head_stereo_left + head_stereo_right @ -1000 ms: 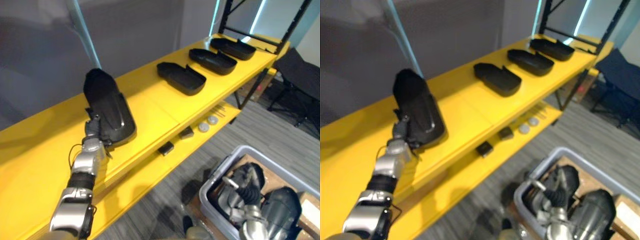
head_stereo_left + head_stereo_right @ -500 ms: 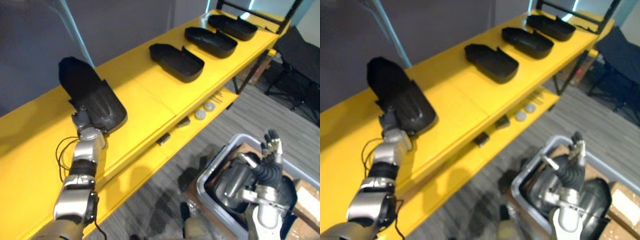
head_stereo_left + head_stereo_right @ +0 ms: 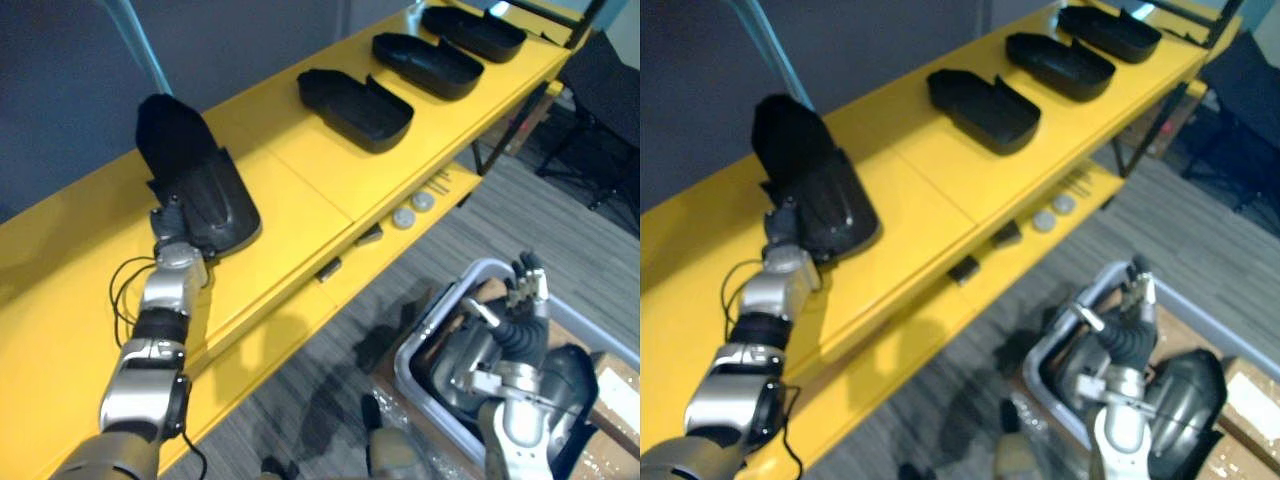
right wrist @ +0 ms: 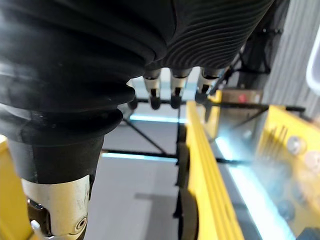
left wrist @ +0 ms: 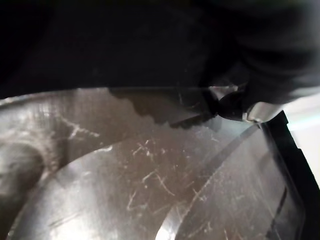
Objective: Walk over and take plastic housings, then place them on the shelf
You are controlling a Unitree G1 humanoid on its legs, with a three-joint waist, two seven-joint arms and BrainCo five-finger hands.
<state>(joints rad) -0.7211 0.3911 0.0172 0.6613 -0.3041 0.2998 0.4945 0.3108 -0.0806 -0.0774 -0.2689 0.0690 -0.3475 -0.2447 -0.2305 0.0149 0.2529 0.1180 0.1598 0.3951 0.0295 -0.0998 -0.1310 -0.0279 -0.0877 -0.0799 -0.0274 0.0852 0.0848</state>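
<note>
You are looking down on a long yellow shelf running along a grey wall, with grey carpet stretching out to the right of it.

Over at the left, your left hand is sitting at the near end of a black plastic housing, which is lying dome-side up on the shelf top. The hand's fingers are going under the housing's end, and they are gripping it. The left wrist view is showing the housing's scratched glossy skin from very close, with one fingertip at its edge.

Further right along the shelf top, three more housings are lying open-side up in a row, well apart from the first. On the lower ledge, two dark blocks and two round discs are lying.

At the lower right, your right hand is hovering over a grey bin of dark rounded parts, fingers straight and spread, holding nothing. A dark chair is standing beyond the shelf's far end.
</note>
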